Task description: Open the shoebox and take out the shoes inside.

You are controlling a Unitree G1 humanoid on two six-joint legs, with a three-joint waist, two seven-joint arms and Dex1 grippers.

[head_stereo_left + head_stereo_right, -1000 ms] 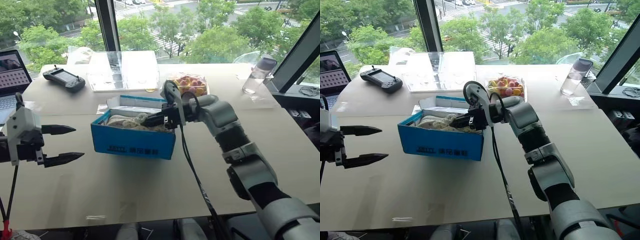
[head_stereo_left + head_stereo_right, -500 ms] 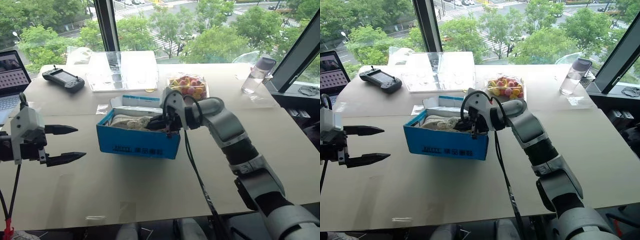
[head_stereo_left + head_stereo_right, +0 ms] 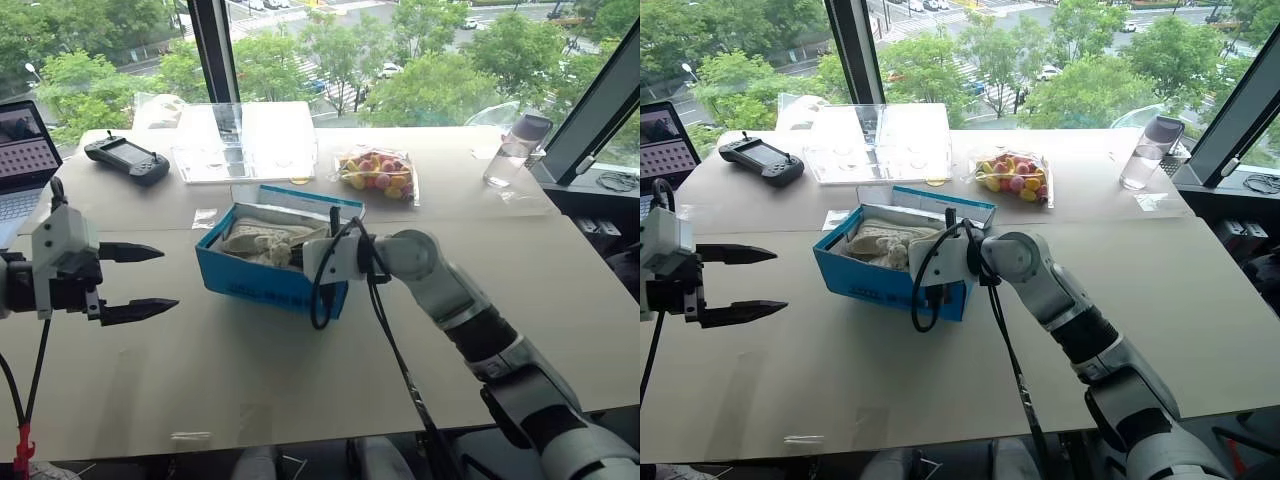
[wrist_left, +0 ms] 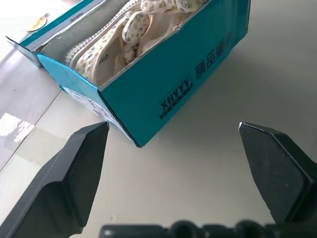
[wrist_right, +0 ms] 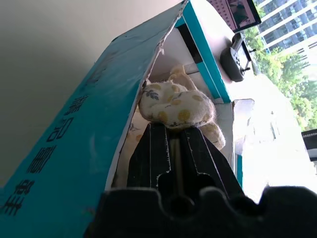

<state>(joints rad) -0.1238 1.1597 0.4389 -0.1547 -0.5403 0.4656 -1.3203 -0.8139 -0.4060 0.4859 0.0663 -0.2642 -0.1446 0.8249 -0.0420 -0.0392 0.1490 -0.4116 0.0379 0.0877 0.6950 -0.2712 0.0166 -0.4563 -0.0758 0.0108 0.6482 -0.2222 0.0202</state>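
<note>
Rolled and drawn back, the right pincer (image 5: 174,130) clamped one cream shoe (image 5: 177,108) inside the single shoebox (image 3: 268,283); left pincer (image 3: 130,282) gaped apart.

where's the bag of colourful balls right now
The bag of colourful balls lies on the far half of the table in the left eye view, behind the open shoebox, between the clear plastic tray and the water bottle.

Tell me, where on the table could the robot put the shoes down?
Bare table lies in front of the shoebox, between the open left gripper and the right arm. More lies right of the box, toward the bottle. Behind it is crowded: clear tray, bag of balls, controller.
</note>
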